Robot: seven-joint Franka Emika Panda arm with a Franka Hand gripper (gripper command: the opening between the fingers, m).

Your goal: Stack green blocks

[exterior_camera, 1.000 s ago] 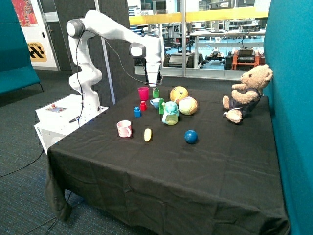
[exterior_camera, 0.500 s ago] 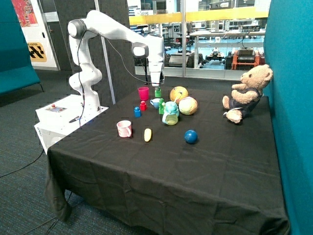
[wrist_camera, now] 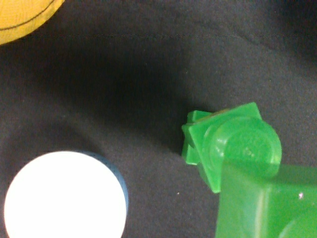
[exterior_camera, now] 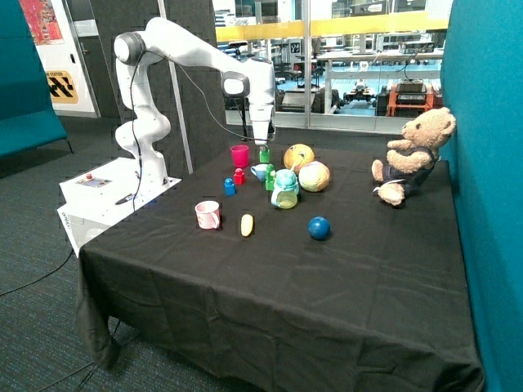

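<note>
My gripper (exterior_camera: 263, 145) hangs at the back of the table, between the pink cup (exterior_camera: 239, 155) and the orange ball (exterior_camera: 298, 154). It is shut on a green block (exterior_camera: 264, 154) and holds it above the cloth. This block fills the near corner of the wrist view (wrist_camera: 265, 208). Two more green blocks (exterior_camera: 270, 179) stand stacked just in front, beside the light blue cup (exterior_camera: 259, 171). In the wrist view the stack's top block (wrist_camera: 242, 148) shows its round stud, and the lower block is turned a little under it.
A red brick (exterior_camera: 239, 175) and a blue brick (exterior_camera: 230, 187) stand near the pink cup. A pale ball (exterior_camera: 315, 175), a teal toy (exterior_camera: 285, 189), a pink mug (exterior_camera: 207, 215), a banana (exterior_camera: 247, 224), a blue ball (exterior_camera: 319, 228) and a teddy bear (exterior_camera: 409, 159) lie around.
The gripper has moved a little toward the orange ball with the green block in it. Since half a second ago it has barely moved.
</note>
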